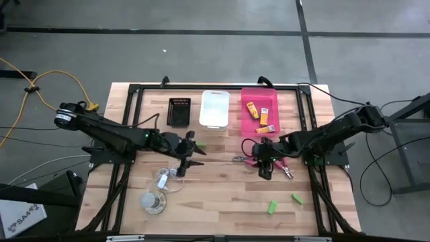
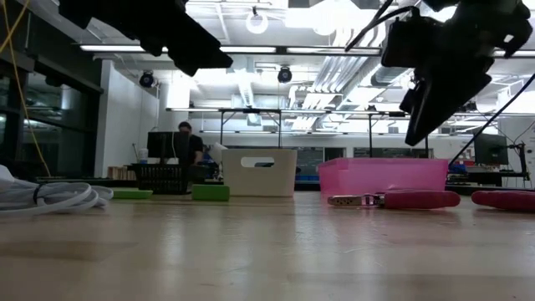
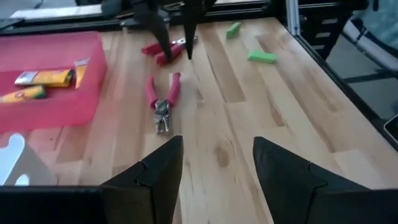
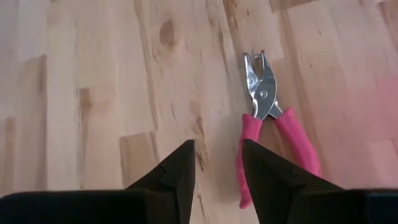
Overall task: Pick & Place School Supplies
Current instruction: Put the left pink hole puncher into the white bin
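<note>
A pale butcher-block table (image 1: 222, 195) fills the centre of the high view, on grey concrete floor with a yellow cable at upper left. Behind it, the low view shows a bright workshop with ceiling lights. A pink bin (image 1: 259, 111) in the upper middle holds yellow-orange packets (image 1: 252, 109), beside a white bin (image 1: 215, 108) and a black basket (image 1: 179, 111). The left gripper (image 1: 185, 163) hangs left of centre, fingers apart and empty. The right gripper (image 4: 216, 168), narrowly parted and empty, hovers beside pink-handled pliers (image 4: 272, 127). Green pieces (image 1: 272, 207) lie at lower right. A box at lower left seems to read "SA4".
</note>
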